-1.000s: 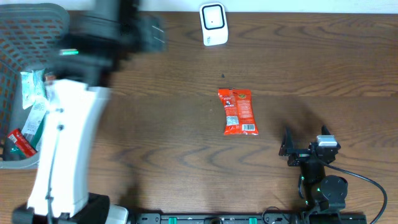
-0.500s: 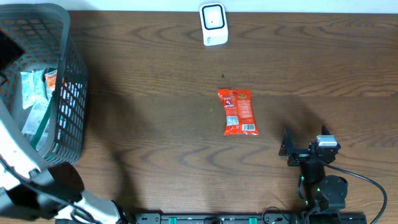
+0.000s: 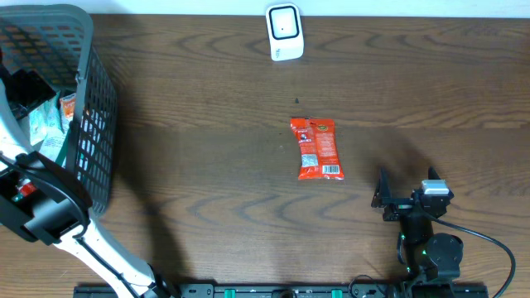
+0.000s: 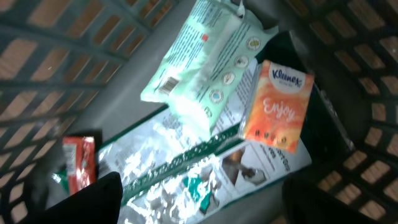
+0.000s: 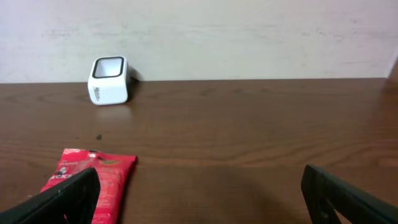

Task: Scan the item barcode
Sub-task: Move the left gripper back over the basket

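Left pincer (image 4: 205,186) apart above basket (image 4: 56,37) | right pincer (image 5: 200,174) apart, empty | tissue pack (image 4: 277,106) judged light, soft, slick-wrapped | take hold across its 2 narrow sides, gently

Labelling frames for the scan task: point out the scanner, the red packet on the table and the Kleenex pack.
scanner (image 3: 284,33): overhead view, middle of its white body.
red packet (image 3: 318,149): overhead view, centre of the wrapper.
Kleenex pack (image 4: 278,107): left wrist view, middle of its orange face.
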Robot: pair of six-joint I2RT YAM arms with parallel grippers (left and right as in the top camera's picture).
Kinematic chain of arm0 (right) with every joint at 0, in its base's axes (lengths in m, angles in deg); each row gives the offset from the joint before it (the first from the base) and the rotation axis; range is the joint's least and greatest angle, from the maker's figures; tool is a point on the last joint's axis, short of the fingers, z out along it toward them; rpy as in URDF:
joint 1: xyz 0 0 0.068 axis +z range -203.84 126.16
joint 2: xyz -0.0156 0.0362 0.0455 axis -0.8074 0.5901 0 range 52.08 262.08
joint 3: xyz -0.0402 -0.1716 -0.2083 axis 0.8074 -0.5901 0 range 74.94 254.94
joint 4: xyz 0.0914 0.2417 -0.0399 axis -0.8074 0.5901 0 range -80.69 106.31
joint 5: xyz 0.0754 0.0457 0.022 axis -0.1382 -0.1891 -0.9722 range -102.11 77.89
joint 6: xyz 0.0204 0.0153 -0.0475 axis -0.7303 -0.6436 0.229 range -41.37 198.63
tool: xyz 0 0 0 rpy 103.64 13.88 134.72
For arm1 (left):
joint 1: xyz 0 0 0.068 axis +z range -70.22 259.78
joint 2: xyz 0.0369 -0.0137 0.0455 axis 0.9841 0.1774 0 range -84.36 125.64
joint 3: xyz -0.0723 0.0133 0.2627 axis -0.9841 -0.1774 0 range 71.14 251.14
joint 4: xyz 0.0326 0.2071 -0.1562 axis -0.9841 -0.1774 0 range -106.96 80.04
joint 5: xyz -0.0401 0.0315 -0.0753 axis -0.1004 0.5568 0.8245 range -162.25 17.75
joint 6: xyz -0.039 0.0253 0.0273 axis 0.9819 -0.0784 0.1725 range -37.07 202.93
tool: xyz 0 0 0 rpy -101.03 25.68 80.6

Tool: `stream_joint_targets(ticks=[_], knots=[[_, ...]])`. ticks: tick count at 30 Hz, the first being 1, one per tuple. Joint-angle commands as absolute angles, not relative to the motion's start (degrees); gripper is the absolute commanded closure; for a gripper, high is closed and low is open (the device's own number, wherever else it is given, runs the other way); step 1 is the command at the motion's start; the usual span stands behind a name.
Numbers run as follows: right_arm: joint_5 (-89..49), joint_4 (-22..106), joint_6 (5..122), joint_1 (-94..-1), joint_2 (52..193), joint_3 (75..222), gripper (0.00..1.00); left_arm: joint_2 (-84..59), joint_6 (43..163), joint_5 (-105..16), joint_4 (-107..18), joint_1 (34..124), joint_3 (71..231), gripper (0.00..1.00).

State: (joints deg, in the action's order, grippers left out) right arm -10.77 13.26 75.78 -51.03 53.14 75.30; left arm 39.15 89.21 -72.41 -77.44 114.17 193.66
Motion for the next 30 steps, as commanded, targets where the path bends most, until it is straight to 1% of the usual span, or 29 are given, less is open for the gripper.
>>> stream_joint_targets(ticks=[1, 12, 13, 16, 18, 19, 30], knots=[[-10.22, 13.41, 74.81, -51.45, 52.90, 75.25, 0.01, 40.79, 86.94, -72.83, -75.67, 114.11, 193.55, 0.17], [-10.22, 13.41, 74.81, -51.45, 52.90, 75.25, 0.01, 48.35, 85.69, -72.96, -70.21, 114.11, 193.20, 0.18], [-10.22, 13.41, 74.84, -51.45, 52.90, 75.25, 0.01, 49.14, 85.65, -72.98, -69.92, 114.11, 193.20, 0.21], [-10.22, 13.41, 74.81, -51.45, 52.90, 75.25, 0.01, 50.47, 85.26, -72.96, -69.14, 114.11, 193.16, 0.23], [-10.22, 13.41, 74.81, -51.45, 52.90, 75.25, 0.01, 51.19, 85.26, -72.96, -69.07, 114.11, 193.16, 0.26], [-10.22, 13.41, 74.81, -51.45, 52.90, 75.25, 0.01, 52.00, 85.28, -72.96, -69.09, 114.11, 193.16, 0.30], [-10.22, 13.41, 74.81, -51.45, 52.90, 75.25, 0.01, 55.23, 85.06, -72.96, -69.24, 114.11, 192.72, 0.32]])
